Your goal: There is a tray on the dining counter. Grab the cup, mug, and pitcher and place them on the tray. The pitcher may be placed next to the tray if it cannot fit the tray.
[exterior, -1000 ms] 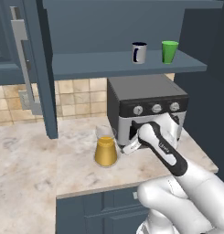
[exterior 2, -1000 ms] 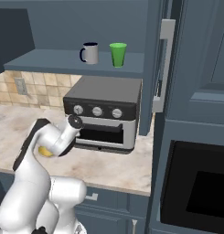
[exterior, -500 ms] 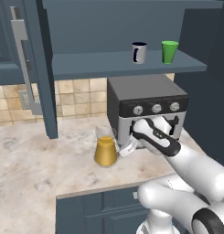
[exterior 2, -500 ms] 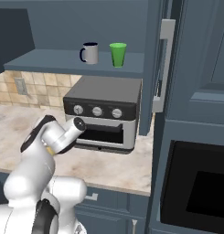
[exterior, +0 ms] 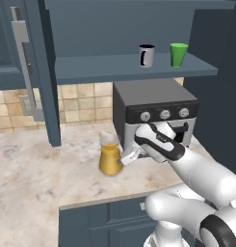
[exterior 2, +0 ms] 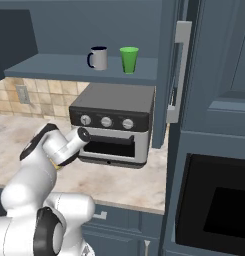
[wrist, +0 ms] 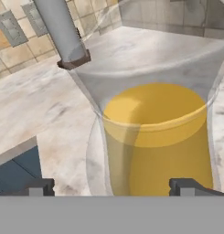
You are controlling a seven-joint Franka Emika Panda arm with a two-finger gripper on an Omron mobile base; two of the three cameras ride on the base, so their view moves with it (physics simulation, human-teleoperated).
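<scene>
I have the end effector [wrist: 111, 186] fully open, straddling the pitcher [exterior: 111, 157] on the tabletop [exterior: 37, 178] left of the toaster oven [exterior: 155, 108]; nothing gripped. Next: close the fingers

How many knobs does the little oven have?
3. The knobs sit in a row on the toaster oven's front panel: left, middle, right. None looks hidden.

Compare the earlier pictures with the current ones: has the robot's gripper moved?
Yes. In the left base view the gripper has moved left, away from the toaster oven front, closing on the pitcher, fingers open.
</scene>
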